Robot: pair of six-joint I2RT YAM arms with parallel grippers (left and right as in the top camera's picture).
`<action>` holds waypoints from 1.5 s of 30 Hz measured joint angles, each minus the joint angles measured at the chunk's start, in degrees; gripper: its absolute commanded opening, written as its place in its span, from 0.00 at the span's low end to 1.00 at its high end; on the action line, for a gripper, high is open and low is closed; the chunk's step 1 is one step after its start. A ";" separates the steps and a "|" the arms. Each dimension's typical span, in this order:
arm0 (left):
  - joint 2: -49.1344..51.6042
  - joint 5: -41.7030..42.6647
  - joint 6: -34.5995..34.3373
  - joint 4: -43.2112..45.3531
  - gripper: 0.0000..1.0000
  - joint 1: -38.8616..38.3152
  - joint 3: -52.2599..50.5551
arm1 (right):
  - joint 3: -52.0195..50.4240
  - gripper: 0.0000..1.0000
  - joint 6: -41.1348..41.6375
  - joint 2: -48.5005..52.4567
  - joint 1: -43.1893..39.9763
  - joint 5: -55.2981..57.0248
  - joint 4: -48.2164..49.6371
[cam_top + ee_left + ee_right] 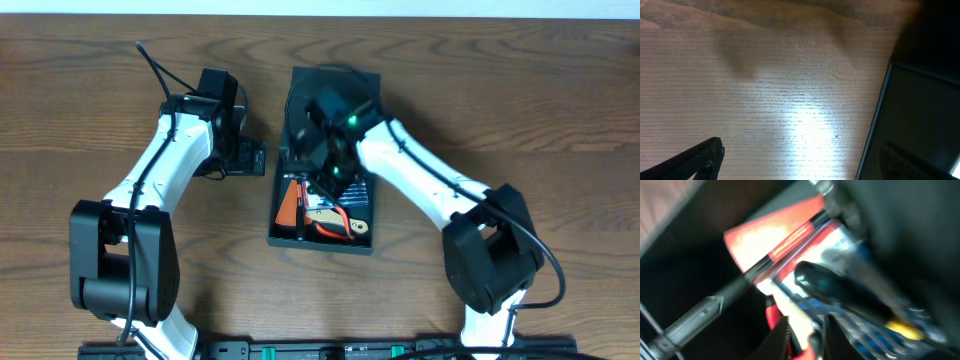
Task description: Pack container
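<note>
The container (322,246) lies on the table (520,90), with tools (335,225) inside it. Our right gripper (332,180) is over the open container; the blur hides whether it grips something. The left gripper (250,158), just left of the container, is wide open and empty. We should rise straight, dragging nothing out.

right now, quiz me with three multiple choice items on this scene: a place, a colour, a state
1. The right gripper is: A parked at its base; B over the open container; C out of frame.
2. The container is: A white; B yellow; C dark teal-green.
3. The left gripper is: A open, empty; B shut on pliers; C shut on the lid.
B, overhead shows it above the tools packed inside; C, walls and lid show it; A, its fingers stand wide apart, nothing between.
</note>
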 measured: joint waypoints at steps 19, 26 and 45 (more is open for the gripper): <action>-9.14 13.55 4.76 -3.21 0.99 5.11 9.53 | 42.01 0.76 18.14 -0.02 -20.50 23.98 -18.23; -9.25 28.63 3.76 0.39 0.68 16.57 11.21 | 42.36 0.01 22.64 0.00 -36.20 16.35 -18.45; 11.89 47.45 1.81 0.85 0.11 19.91 11.23 | 14.93 0.01 26.99 0.02 -47.93 -10.88 -4.39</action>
